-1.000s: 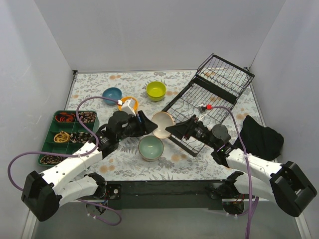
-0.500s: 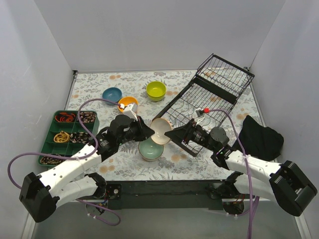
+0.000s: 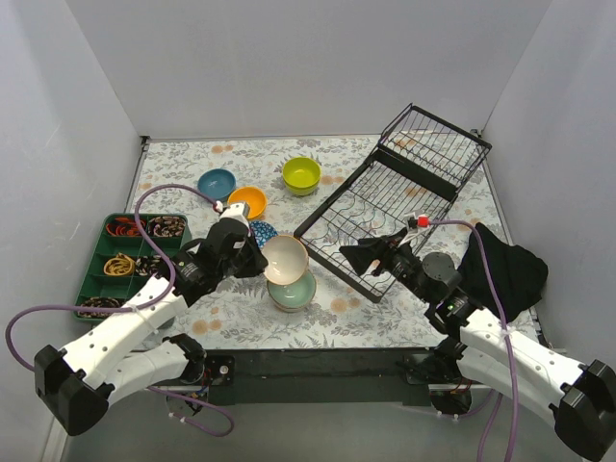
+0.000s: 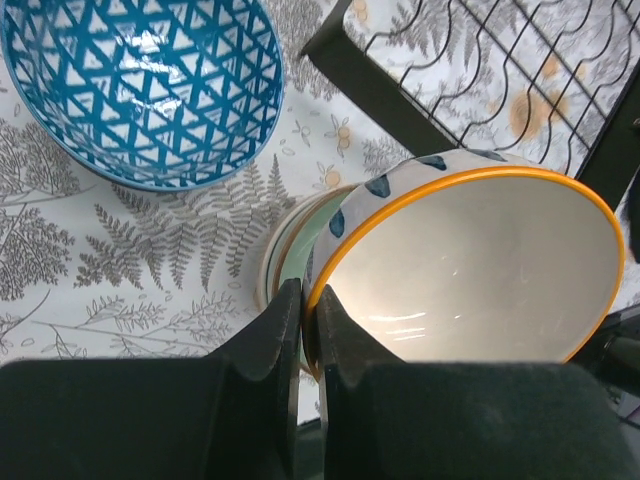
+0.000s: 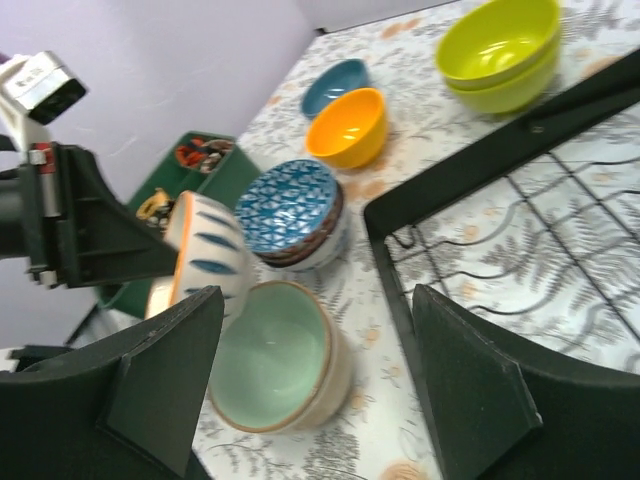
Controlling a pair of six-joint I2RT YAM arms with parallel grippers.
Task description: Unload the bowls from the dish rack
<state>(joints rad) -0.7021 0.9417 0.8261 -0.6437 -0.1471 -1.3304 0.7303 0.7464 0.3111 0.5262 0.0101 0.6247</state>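
Observation:
My left gripper (image 3: 262, 258) (image 4: 308, 296) is shut on the rim of a white bowl with an orange rim and blue marks (image 3: 285, 258) (image 4: 470, 270) (image 5: 205, 250). It holds the bowl tilted just above a pale-green bowl (image 3: 296, 293) (image 5: 275, 360) on the table. My right gripper (image 3: 361, 258) (image 5: 318, 296) stands open and empty at the near corner of the black wire dish rack (image 3: 385, 202) (image 5: 520, 230). A blue-white patterned bowl (image 3: 262, 231) (image 4: 140, 80) (image 5: 292, 205) sits just behind the held bowl.
Blue (image 3: 217, 183), orange (image 3: 248, 200) and lime (image 3: 301, 174) bowls stand on the table left of the rack. At the left edge is a green compartment tray (image 3: 89, 285). A black cloth (image 3: 505, 265) lies at the right.
The right gripper opened, let go of the white bowl and drew back to the right. The left gripper shut on its rim and carried it left, over the pale-green bowl.

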